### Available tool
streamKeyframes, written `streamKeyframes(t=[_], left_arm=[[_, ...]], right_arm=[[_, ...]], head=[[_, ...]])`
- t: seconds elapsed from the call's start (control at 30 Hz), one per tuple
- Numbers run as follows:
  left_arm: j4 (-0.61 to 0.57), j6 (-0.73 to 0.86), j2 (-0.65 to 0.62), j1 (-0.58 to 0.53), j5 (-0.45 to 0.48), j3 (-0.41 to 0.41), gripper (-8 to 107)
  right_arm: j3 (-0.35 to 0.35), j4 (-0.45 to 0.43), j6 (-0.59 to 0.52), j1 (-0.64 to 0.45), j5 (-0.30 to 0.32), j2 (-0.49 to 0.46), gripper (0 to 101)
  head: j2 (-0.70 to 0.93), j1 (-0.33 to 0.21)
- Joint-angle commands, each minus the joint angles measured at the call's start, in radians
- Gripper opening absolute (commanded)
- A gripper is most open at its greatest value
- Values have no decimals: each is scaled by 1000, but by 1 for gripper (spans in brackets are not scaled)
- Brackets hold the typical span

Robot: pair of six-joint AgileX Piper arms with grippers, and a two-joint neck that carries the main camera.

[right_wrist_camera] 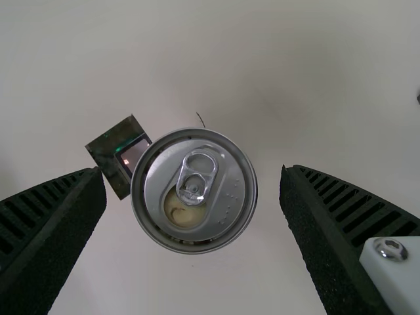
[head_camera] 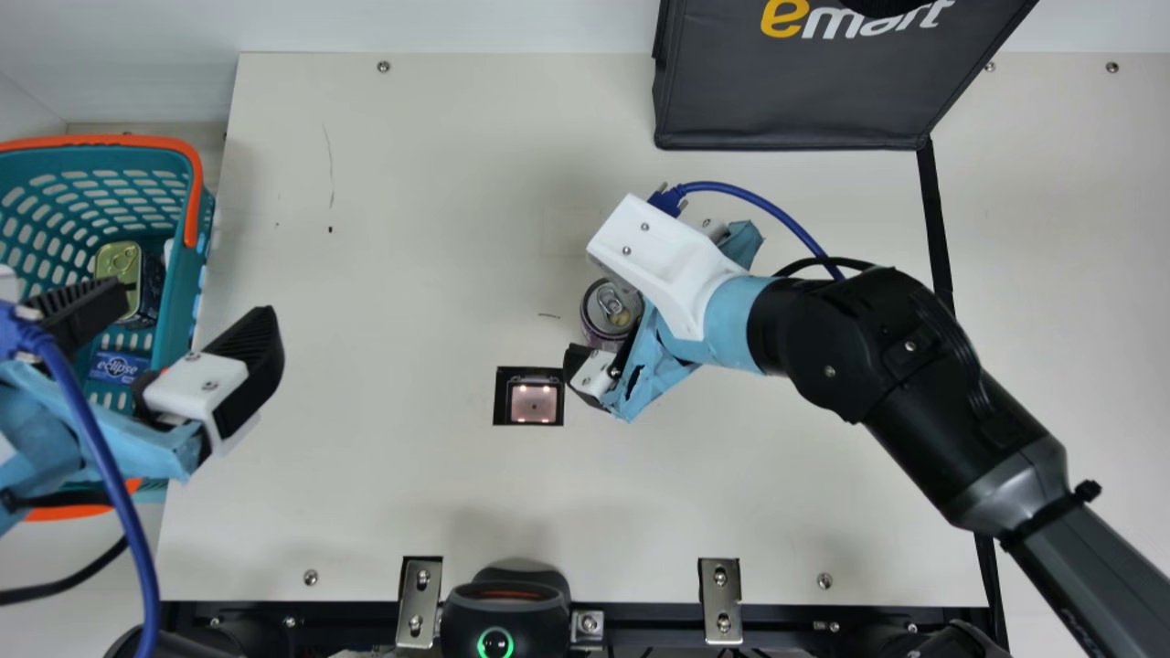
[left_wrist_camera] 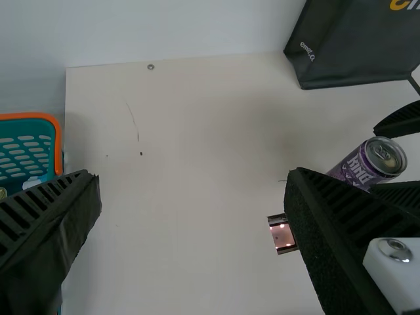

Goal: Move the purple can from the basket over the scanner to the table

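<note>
Purple can (head_camera: 603, 320) is stood on the cream table (head_camera: 384, 274), upright, lid up, near centre. Left gripper (head_camera: 187, 306) and right gripper (head_camera: 631, 306) are spread apart

Can (left_wrist_camera: 357, 164): purple body, white lettering, silver lid. Basket (head_camera: 187, 283): teal, patterned with rows of pale oval slots; rim orange. Tin (head_camera: 117, 260): gold-green top. Small packet (head_camera: 119, 367): blue, white lettering. Scanner (head_camera: 535, 402): black surround, pinkish window, bright spots. Table (head_camera: 384, 457): cream. Bag (head_camera: 786, 100): charcoal, yellow and white lettering. Right arm (head_camera: 823, 347): black and grey, light-blue wrap, white housing. Cable (head_camera: 763, 203): deep blue.
</note>
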Motion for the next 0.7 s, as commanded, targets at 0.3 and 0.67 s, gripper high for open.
streamKeyframes(t=[0.3,0.67], left_arm=[[0,0,0,0,0,0,90],[0,0,0,0,0,0,90]], right_arm=[[-6,-54,42,23,16,25,62],[-9,-93,108,51,16,-22,0]], head=[[2,-29],[2,-29]])
